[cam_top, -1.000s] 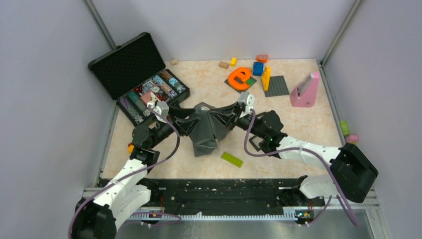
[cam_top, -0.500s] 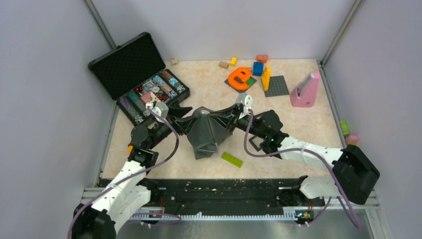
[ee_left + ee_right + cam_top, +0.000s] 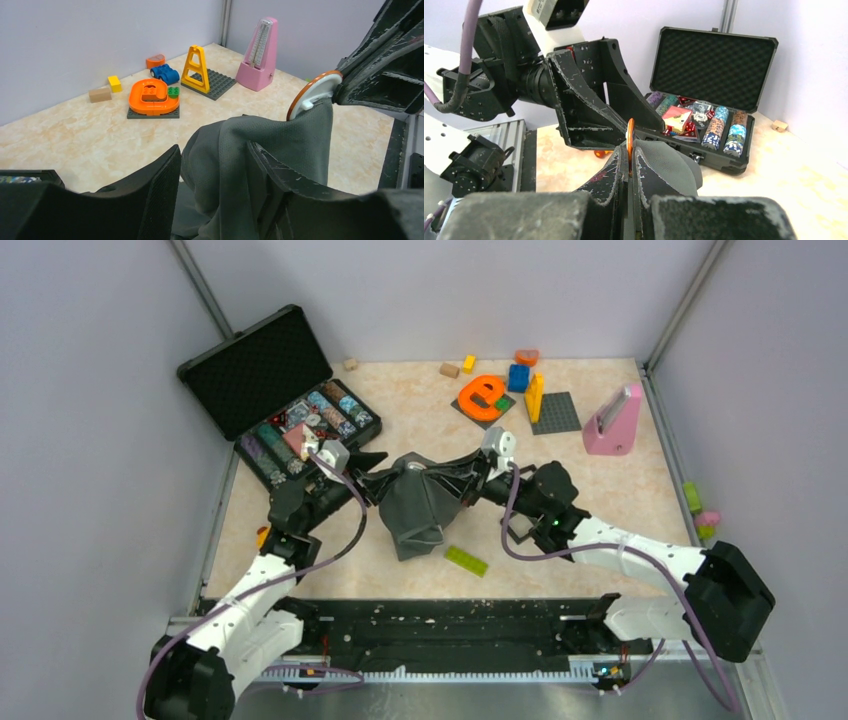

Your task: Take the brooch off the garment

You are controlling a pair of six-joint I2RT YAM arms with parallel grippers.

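Observation:
The dark grey garment (image 3: 418,510) hangs bunched above the table between my two grippers. My right gripper (image 3: 457,473) is shut on the brooch (image 3: 313,92), a small orange-rimmed disc with a white back pinned to the cloth's top edge. In the right wrist view its orange edge (image 3: 630,136) stands between the closed fingers, with the garment (image 3: 664,160) draped beside them. My left gripper (image 3: 212,146) is open. Its fingers straddle a fold of the garment (image 3: 260,150), with a gap at the left finger. The brooch can be made out in the top view.
An open black case (image 3: 290,410) of poker chips lies at the back left. An orange letter toy (image 3: 483,395), a grey baseplate (image 3: 555,412) and a pink metronome (image 3: 612,422) stand at the back right. A green brick (image 3: 466,560) and a black square frame (image 3: 520,530) lie near the garment.
The left gripper has barely moved. The garment still hangs bunched between the grippers. The right gripper still pinches the brooch.

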